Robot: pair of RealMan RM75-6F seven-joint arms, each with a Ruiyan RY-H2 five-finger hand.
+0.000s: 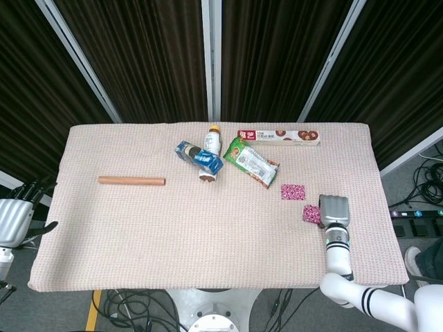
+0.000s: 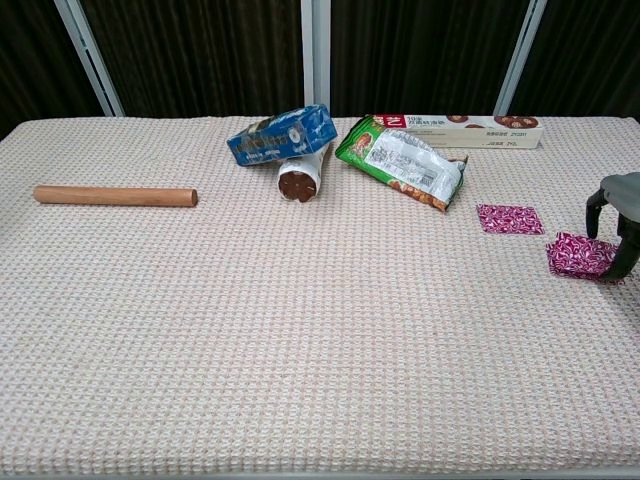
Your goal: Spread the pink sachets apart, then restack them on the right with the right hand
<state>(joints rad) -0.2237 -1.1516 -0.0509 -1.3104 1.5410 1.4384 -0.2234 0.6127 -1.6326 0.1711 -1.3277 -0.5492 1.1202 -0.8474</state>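
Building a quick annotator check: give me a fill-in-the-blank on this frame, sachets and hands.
1. The number of pink sachet spots visible on the cloth is ____.
2. The right hand sits over the sachet nearest the table's ____ edge.
3. The other pink sachet lies flat just right of the ____ snack bag.
4. The left hand is ____ the table, off its left edge.

Missing words: two; right; green; beside

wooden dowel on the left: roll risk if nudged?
Probably yes. The wooden dowel is a plain cylinder lying on its side with nothing against it, so a sideways push would likely roll it. The textured table cloth may slow it. It looks stiff, so it should lift without bending.
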